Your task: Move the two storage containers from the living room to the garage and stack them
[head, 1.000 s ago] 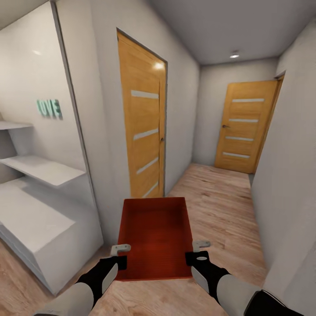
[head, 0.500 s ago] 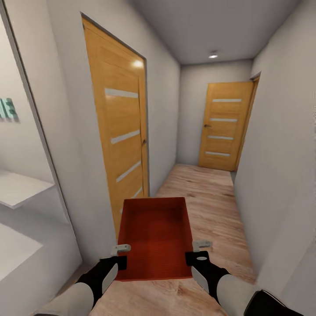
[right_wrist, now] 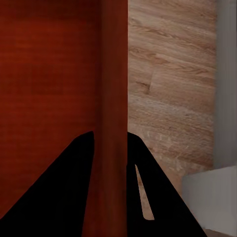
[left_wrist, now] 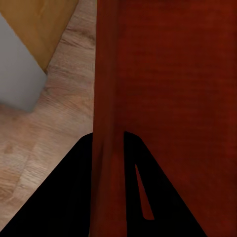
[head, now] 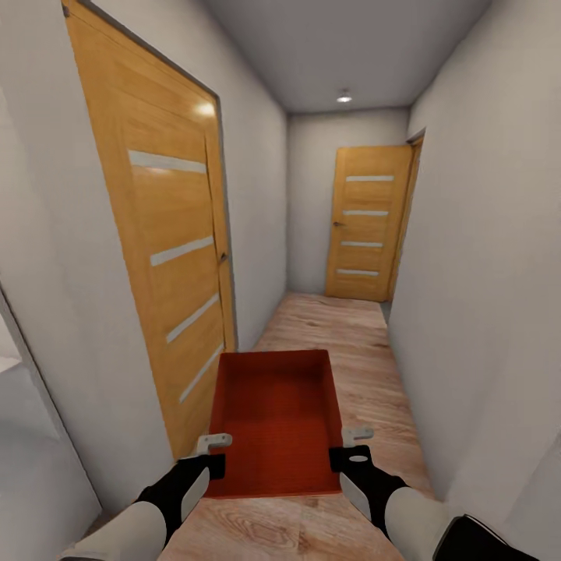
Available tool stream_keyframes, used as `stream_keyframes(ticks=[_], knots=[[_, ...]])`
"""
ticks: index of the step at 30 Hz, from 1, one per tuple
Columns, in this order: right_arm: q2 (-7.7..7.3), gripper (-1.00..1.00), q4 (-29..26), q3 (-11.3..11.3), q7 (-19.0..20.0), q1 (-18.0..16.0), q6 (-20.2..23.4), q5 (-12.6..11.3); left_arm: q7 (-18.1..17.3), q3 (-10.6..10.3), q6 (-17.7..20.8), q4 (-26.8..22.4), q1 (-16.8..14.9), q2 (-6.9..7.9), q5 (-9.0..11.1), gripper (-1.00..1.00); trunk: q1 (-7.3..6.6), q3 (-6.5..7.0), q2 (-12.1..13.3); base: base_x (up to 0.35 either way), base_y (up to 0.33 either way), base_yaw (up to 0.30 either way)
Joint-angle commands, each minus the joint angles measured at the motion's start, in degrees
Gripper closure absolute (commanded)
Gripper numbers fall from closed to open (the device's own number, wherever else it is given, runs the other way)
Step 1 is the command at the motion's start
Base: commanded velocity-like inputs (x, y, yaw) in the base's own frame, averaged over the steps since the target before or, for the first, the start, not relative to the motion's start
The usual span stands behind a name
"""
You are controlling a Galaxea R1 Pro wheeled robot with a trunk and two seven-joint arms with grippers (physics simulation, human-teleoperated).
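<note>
Orange-red storage container (head: 274,421) carried level out in front, above the light wood plank floor (head: 354,343) of a narrow corridor. Rectangular, open-topped, plain smooth walls, faint fine grain on the inner base, rim slightly darker than the bottom. Held by its two long side walls near the end closest to the robot.

Left gripper (head: 209,452) at the container's left wall, jaws pinching that wall: in the left wrist view (left_wrist: 107,148) the red wall runs straight between the two black fingers (left_wrist: 74,192), touching both. Right gripper (head: 352,446) at the right wall, jaws likewise closed on it; in the right wrist view (right_wrist: 109,148) the wall passes between the dark fingers (right_wrist: 69,192) with planks beside it. Black gripper bodies, pale grey fingertips, white forearms behind.

Just left of the container, a honey-coloured wooden door (head: 167,257) with four pale horizontal stripes, set in a matt white-grey wall (head: 54,312). At the corridor's far end, well apart, a second striped wooden door (head: 368,222). Plain grey wall (head: 483,296) on the right, round ceiling light (head: 344,98) overhead.
</note>
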Motion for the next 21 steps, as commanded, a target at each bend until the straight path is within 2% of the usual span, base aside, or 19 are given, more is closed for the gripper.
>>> stream_keyframes(ticks=[1,21], knots=[[-0.05,1.00,0.70,-0.53,-0.07,-0.04,0.09,-1.11,0.51,1.14,-0.71,-0.63,-0.05,0.05,-0.66,1.00,0.05,-0.10,-0.09,0.323,0.000,-0.066],[0.01,1.00,0.70,-0.53,-0.07,-0.04,0.09,-1.11,0.51,1.14,-0.71,-0.55,-0.05,0.05,-0.66,1.00,0.05,-0.10,-0.09,0.323,0.000,-0.004]])
